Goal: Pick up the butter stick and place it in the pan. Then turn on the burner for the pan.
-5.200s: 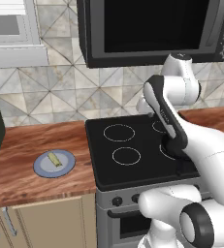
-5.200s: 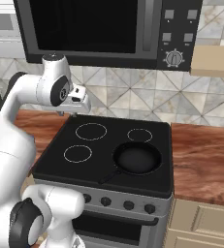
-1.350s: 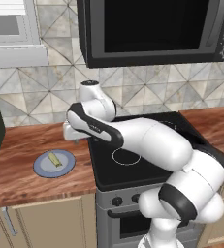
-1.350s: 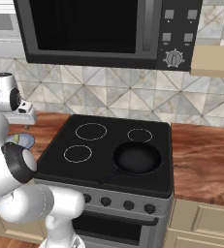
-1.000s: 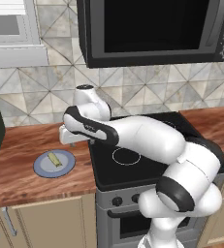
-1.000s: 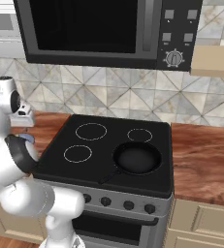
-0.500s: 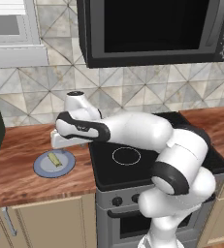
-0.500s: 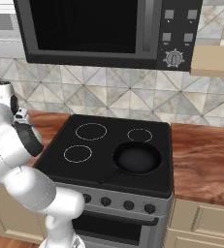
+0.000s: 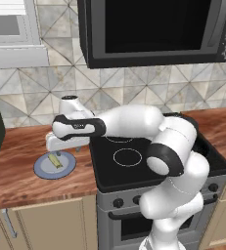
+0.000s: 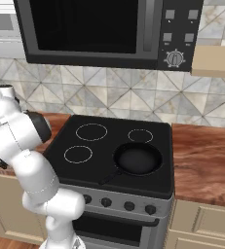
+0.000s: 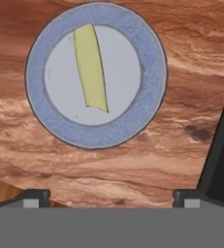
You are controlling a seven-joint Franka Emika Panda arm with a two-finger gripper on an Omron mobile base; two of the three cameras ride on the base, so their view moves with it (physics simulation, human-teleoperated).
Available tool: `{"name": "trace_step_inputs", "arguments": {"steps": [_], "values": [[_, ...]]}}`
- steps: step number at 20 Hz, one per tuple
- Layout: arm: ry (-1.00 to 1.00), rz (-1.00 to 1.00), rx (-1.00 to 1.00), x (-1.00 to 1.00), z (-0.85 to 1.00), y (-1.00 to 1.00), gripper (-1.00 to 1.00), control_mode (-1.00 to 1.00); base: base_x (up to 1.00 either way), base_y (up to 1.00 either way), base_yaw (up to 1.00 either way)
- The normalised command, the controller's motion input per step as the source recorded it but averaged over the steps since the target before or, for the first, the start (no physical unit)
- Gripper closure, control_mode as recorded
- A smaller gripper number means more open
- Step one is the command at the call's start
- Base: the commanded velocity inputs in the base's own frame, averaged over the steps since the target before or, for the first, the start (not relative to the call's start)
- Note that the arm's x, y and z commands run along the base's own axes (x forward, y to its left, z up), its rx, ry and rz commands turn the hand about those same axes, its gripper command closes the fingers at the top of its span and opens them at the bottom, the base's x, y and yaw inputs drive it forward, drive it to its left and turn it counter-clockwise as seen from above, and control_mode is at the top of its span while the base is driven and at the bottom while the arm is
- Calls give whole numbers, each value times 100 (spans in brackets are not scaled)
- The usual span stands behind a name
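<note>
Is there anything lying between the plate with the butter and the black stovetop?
Nothing but bare wooden counter. In the left base view, the plate with the butter stick sits apart from the cooktop, the arm reaching above that stretch.

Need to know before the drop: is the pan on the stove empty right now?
Empty. The pan shows only its bare black inside in the right base view; the butter stick lies on the plate.
</note>
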Motion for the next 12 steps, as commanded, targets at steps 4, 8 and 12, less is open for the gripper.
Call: {"name": "trace_step_inputs", "arguments": {"steps": [4, 8, 12], "values": [[4, 0, 0, 12, -14, 16, -100, -100, 0, 0, 0], [0, 0, 0, 27, -21, 15, -100, -100, 0, 0, 0], [0, 0, 0, 34, -27, 13, -100, -100, 0, 0, 0]]}}
